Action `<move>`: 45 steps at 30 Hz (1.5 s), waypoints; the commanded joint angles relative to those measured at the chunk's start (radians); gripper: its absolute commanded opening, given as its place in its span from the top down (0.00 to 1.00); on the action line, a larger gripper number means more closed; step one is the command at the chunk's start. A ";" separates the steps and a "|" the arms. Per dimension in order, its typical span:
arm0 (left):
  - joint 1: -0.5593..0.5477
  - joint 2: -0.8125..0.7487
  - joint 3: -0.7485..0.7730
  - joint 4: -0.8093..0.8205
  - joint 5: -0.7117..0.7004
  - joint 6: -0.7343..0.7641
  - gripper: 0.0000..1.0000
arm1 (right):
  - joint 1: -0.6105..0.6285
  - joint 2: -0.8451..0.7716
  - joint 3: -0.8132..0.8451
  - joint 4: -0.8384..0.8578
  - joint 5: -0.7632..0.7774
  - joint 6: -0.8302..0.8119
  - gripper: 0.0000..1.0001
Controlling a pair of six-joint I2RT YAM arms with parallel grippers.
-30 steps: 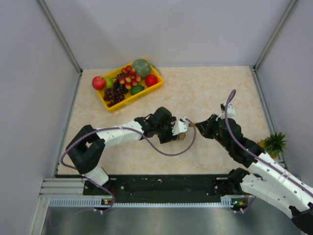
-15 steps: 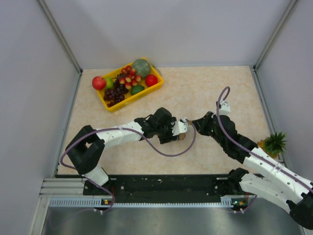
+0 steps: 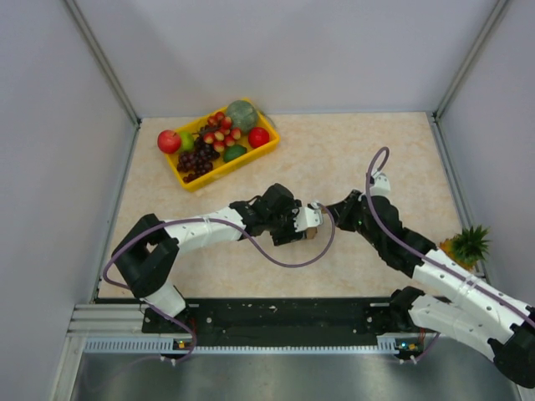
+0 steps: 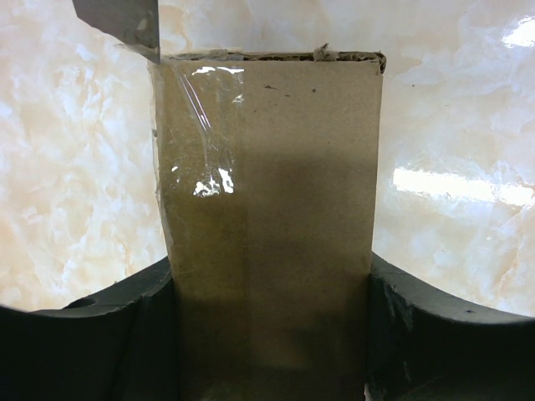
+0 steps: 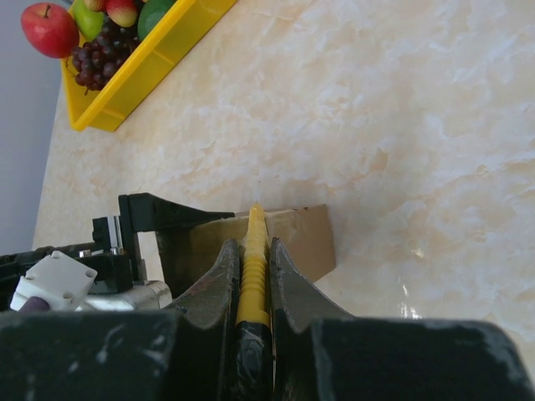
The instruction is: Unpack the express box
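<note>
Near the middle of the beige marbled counter (image 3: 359,150), the two arms meet tip to tip. The left gripper (image 3: 308,219) pinches the express box (image 4: 267,209) between its black fingers (image 4: 125,334), one pressed to each side, and the brown cardboard stands up off the surface. Clear tape (image 4: 201,125) runs down the left part of the face turned to the left wrist camera. A grey blade-like tip (image 4: 117,21) sits at the box's far left corner in that view. The right gripper (image 3: 338,209) comes in from the right, its fingers (image 5: 219,276) closed on a yellow cutter (image 5: 251,267) that runs straight out between them. In the right wrist view, the cutter's point reaches the upper edge of the box, though whether it touches cannot be told. From above, the box shows only as a small brown patch just below the left gripper. Well apart, at the far left of the counter, lies a yellow tray (image 3: 185,180). It holds a red apple (image 3: 169,140), dark grapes (image 3: 196,159) and other fruit.
</note>
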 commanded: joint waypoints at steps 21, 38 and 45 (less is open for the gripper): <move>-0.005 0.038 -0.052 -0.076 -0.045 0.000 0.73 | 0.006 -0.013 -0.007 0.049 0.028 0.002 1.00; -0.005 0.044 -0.047 -0.082 -0.048 -0.001 0.74 | 0.005 0.022 -0.011 0.054 0.019 0.008 1.00; -0.005 0.050 -0.044 -0.085 -0.049 -0.001 0.74 | 0.005 0.033 -0.011 0.057 0.008 0.007 1.00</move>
